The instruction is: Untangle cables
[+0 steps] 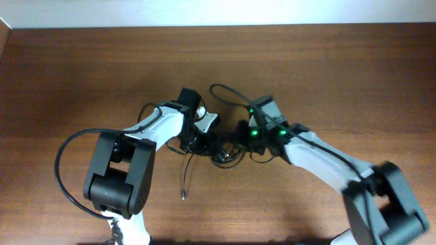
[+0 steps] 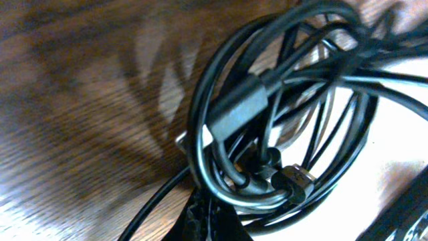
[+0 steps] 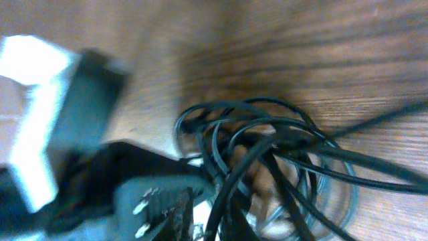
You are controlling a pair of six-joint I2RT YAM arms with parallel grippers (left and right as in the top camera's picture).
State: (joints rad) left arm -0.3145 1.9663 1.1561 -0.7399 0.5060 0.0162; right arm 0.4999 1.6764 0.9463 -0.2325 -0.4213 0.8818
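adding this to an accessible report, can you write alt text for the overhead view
The left gripper and right gripper meet at the middle of a wooden table, both closed on a tangled bundle of thin black cables. One cable end trails toward the near edge.

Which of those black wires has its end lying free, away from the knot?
The thin strand trailing out of the bundle toward the robot's edge of the table; the rest stay coiled or loop back.

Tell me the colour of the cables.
Black; the cables show best in the left wrist view.
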